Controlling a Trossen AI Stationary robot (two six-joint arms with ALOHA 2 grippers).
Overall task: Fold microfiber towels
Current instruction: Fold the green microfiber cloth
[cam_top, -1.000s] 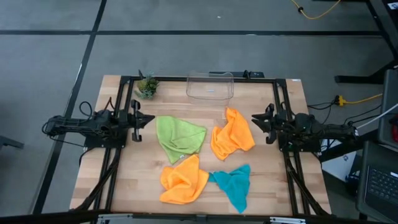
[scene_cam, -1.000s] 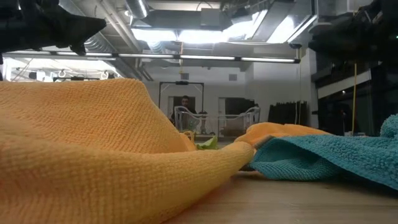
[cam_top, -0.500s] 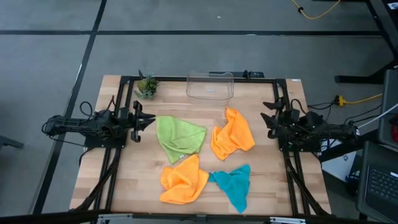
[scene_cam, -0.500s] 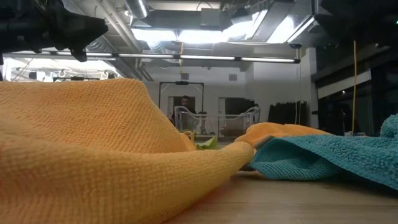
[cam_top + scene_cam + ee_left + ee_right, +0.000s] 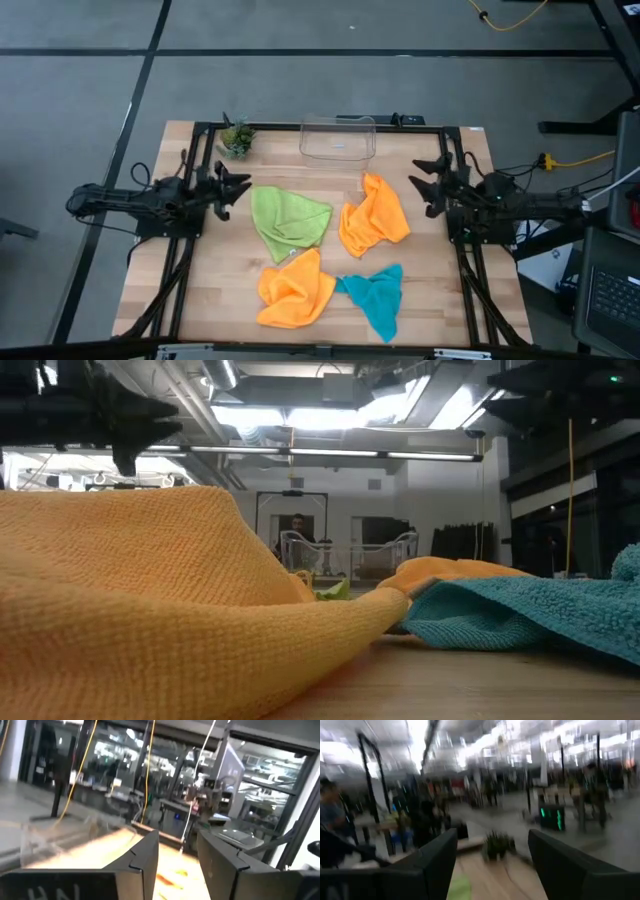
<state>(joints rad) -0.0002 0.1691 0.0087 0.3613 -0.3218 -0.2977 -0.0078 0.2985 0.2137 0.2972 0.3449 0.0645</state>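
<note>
Towels are all lying loose on the wooden table in the high view: lime green towel left of centre, one orange towel right of it, second orange towel at the near edge, teal towel just beside that one. All four are sitting crumpled, none folded. Left gripper is hovering at the table's left side, just off the green towel's corner, fingers apart, holding nothing. Right gripper is hovering at the right side near the first orange towel, fingers spread wide, also empty. Clear bin and small potted plant are sitting at the far edge.

Low view: the near orange towel is filling the foreground, the teal one lying to its right, the other orange one behind, a sliver of green showing between. A person is standing far back in the room.

Left wrist view: fingers are standing apart with a clear gap; the bin is showing blurred beyond.

Right wrist view: fingers are standing wide apart, the plant showing between them.
</note>
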